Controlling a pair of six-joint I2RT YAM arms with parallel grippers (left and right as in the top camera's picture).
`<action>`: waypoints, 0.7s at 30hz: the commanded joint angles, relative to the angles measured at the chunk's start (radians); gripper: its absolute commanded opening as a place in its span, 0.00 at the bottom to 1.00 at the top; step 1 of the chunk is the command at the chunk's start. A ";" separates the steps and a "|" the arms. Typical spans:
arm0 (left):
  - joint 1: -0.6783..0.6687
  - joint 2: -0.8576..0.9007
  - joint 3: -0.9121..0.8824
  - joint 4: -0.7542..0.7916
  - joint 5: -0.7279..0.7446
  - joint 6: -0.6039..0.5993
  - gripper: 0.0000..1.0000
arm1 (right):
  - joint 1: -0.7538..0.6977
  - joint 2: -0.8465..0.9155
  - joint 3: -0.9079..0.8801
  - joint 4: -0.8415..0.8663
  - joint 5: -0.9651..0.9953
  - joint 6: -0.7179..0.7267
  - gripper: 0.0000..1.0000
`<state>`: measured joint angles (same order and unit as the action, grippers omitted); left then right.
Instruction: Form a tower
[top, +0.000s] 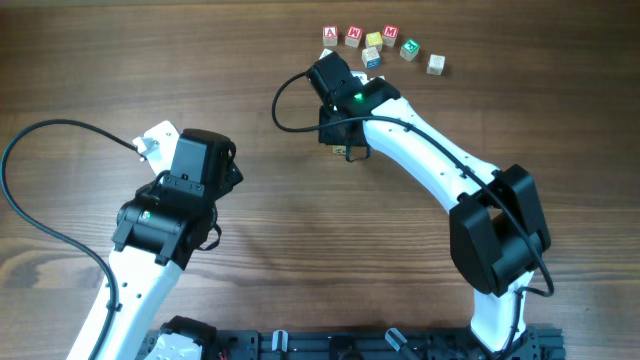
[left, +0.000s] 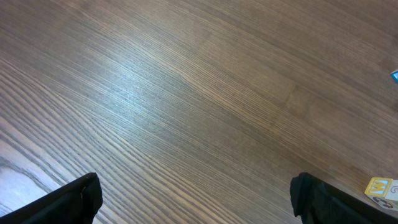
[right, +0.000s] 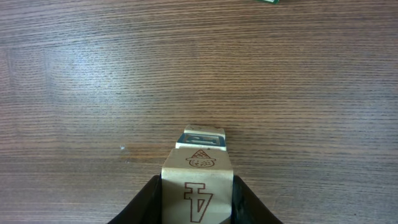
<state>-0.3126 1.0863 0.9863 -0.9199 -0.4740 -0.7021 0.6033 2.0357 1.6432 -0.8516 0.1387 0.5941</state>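
Two arms reach out over the dark wood-grain tabletop (top: 250, 250). Nearest the bases, on the left side, the left gripper (left: 196, 190) hangs with its black fingers spread wide over bare wood, holding nothing.

Farther out, around the middle of the tabletop, the right gripper (right: 196, 185) has its jaws pressed against two opposite sides of the top block of the tower (right: 199, 160), a short stack of small pale cream wooden letter cubes. The pinched cube shows an outlined figure. It also has a pizza-slice drawing, then comes a cube with a blue-framed face lower down. It looks like three cubes, though the steep wrist view makes the count and the seating of the lowest one hard to confirm.

Farthest away, along the far edge, lie the loose wooden cubes with red, green and yellow faces (top: 390, 34), well apart from the tower.

The step in hand looks like placing the top cube. Next, the right jaws should open gently and evenly. The arm should then lift straight up so neither finger drags the cube sideways, before it reaches to the far cluster for another block.
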 joint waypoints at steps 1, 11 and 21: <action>0.006 0.000 0.000 0.002 0.002 -0.017 1.00 | 0.002 -0.029 -0.006 -0.001 -0.005 0.011 0.13; 0.006 0.000 0.000 0.002 0.002 -0.017 1.00 | 0.002 -0.029 -0.006 -0.002 -0.005 0.012 0.21; 0.006 0.000 0.000 0.002 0.002 -0.017 1.00 | 0.002 -0.029 -0.006 -0.006 -0.005 0.016 0.32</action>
<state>-0.3126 1.0863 0.9863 -0.9199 -0.4736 -0.7021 0.6033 2.0357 1.6432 -0.8562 0.1387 0.6006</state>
